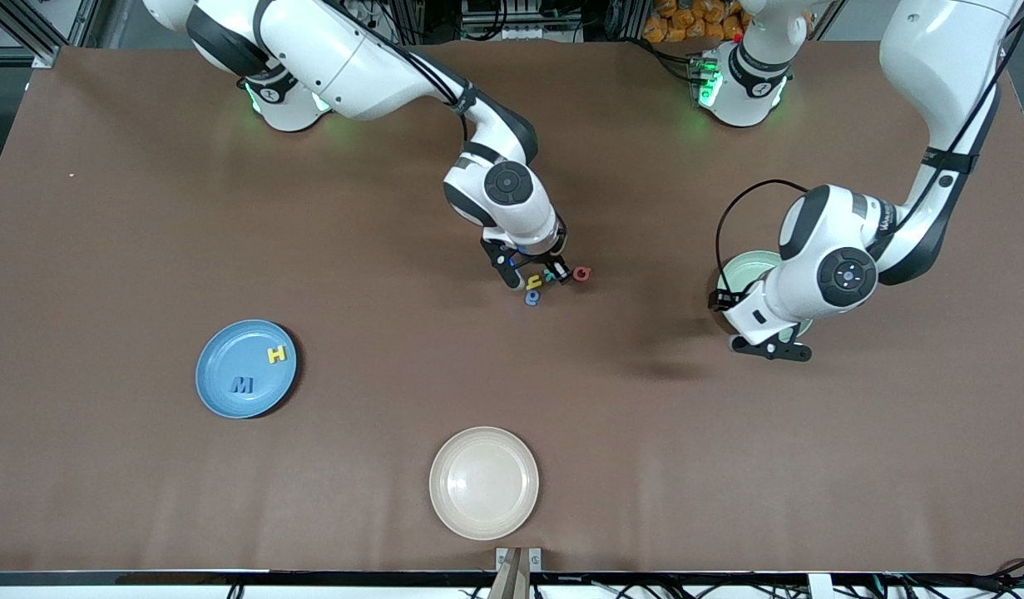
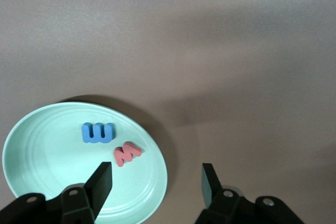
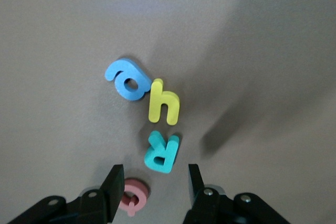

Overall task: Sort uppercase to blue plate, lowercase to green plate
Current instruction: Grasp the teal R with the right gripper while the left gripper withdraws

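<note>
Brown table [image 1: 145,482] fills the scene, both arm bases standing along its edge; cream plate [image 1: 483,482] lies at the edge nearest the front camera; blue plate [image 1: 245,368], well away from both grippers toward the right arm's end, carries the dark blue M [image 1: 242,384] and yellow H [image 1: 276,354]; green plate [image 2: 47,150] sits under the left gripper [image 2: 157,184], which hangs over its rim with fingers spread, gripping nothing; on that plate lie a blue letter [image 2: 97,132] and the red w [image 2: 127,153]; right gripper [image 3: 152,190] hovers low, fingers parted and empty, over the teal R [image 3: 161,153], with the yellow h [image 3: 164,103], blue rounded letter [image 3: 126,80] and red Q [image 3: 132,193] close by.
</note>
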Motion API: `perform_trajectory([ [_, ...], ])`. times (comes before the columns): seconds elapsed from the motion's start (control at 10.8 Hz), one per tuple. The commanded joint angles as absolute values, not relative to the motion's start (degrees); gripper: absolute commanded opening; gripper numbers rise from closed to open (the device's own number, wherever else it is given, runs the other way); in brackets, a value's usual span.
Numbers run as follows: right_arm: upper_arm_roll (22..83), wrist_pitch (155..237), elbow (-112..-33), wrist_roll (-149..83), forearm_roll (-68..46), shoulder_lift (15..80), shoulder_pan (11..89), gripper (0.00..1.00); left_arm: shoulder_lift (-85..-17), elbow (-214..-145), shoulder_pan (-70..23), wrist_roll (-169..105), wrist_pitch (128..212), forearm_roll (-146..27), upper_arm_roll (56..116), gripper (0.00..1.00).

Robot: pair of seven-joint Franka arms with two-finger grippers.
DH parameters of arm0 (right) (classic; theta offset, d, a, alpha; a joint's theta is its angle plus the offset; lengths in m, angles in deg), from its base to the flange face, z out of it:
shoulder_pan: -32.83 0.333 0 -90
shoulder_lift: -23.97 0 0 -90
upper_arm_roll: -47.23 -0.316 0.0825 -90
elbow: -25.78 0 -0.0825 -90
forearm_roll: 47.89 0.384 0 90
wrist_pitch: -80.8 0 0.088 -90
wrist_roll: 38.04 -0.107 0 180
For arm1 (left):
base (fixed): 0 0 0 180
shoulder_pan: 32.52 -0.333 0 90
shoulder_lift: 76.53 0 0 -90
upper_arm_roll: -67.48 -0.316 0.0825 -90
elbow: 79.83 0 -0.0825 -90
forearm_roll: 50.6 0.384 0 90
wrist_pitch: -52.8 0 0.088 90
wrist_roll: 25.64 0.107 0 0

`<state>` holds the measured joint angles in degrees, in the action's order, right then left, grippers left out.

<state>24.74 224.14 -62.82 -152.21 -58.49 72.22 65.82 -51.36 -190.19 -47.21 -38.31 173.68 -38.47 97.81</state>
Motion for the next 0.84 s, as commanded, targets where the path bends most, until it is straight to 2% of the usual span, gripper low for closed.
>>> perform_trajectory([
  [0.0, 25.1, 224.0, -61.0, -154.5, -61.1, 73.9, 66.8, 0.56, -52.4, -188.5, -47.2, -38.8, 172.9, -40.1, 97.4, 0.78],
  [0.56, 25.6, 224.1, -60.9, -154.5, -61.2, 75.1, 66.8, 0.5, -52.6, -186.8, -47.0, -41.0, 172.9, -43.2, 97.5, 0.78],
  [0.65, 25.6, 224.2, -60.9, -154.4, -61.2, 75.2, 66.8, 0.41, -52.6, -186.8, -47.0, -41.0, 172.9, -43.1, 97.8, 0.78],
  [0.74, 25.6, 224.1, -60.9, -154.4, -61.2, 75.2, 66.8, 0.18, -52.7, -186.7, -47.1, -40.9, 172.9, -43.1, 98.5, 0.78],
])
